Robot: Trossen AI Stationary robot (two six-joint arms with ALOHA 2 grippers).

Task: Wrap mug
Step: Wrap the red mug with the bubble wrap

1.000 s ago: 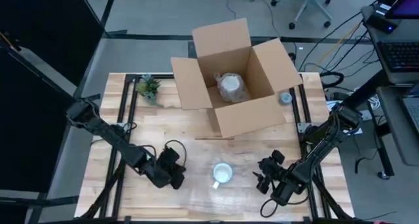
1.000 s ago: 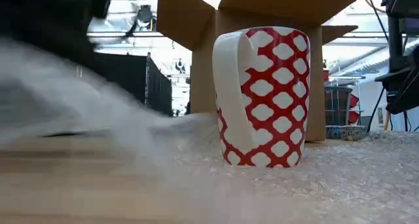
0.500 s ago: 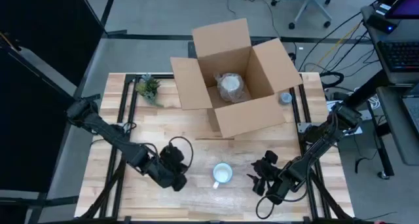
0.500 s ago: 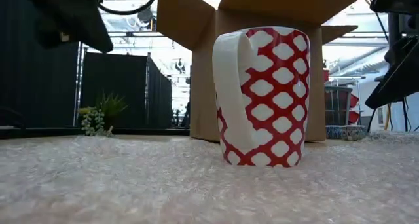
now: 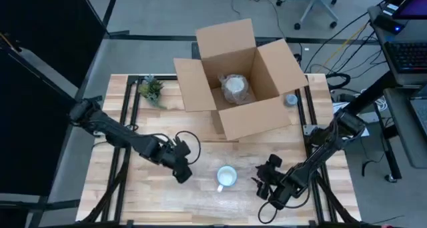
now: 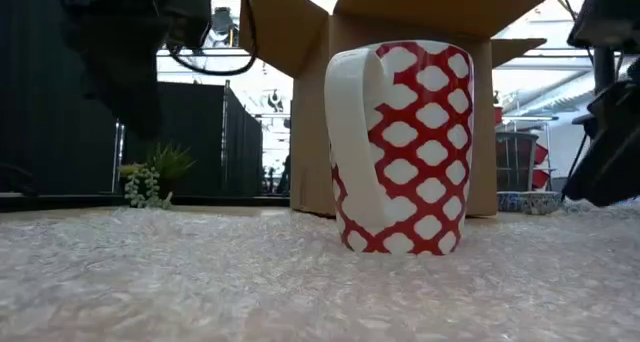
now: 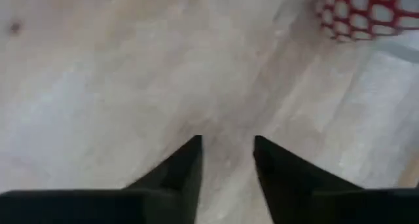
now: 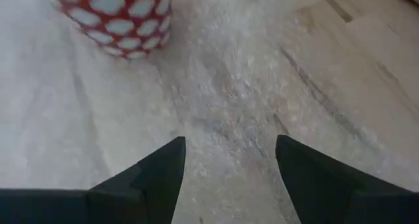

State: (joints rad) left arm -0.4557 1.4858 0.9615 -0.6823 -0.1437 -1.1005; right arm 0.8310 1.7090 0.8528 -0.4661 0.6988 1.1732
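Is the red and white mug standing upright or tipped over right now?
Upright. The mug stands on its base on the bubble wrap, handle vertical, and the high view shows its round open mouth facing up.

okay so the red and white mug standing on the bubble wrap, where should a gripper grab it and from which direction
Probably from above, pinching the rim wall of the mug: it stands upright with its mouth open to the ceiling and bare bubble wrap around it. Avoid the side toward the left gripper, where the handle sticks out; the right gripper faces the smooth side.
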